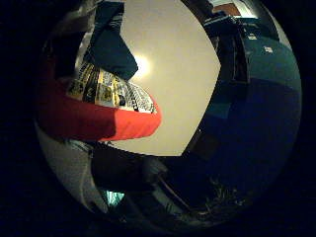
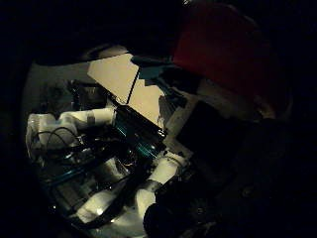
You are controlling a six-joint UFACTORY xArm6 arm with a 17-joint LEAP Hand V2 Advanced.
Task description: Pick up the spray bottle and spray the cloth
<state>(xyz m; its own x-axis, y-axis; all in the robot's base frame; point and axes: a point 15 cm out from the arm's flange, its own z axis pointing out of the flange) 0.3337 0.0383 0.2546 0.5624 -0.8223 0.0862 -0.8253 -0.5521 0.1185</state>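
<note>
The spray bottle [image 1: 99, 114] is red with a printed yellow, black and white label. It lies right against the palm and fills much of the little finger side palm view. Its red body also shows large in the thumb side palm view [image 2: 223, 50]. White robot arm links with black cables show there too. The dark blue cloth [image 1: 114, 49] lies on the beige table [image 1: 178, 69], past the bottle. The bottle's nozzle is hidden.
Beyond the table's far edge stand dark blue furniture and boxes [image 1: 247, 59]. The table [image 2: 114, 79] shows pale beside the white arm links in the thumb side palm view.
</note>
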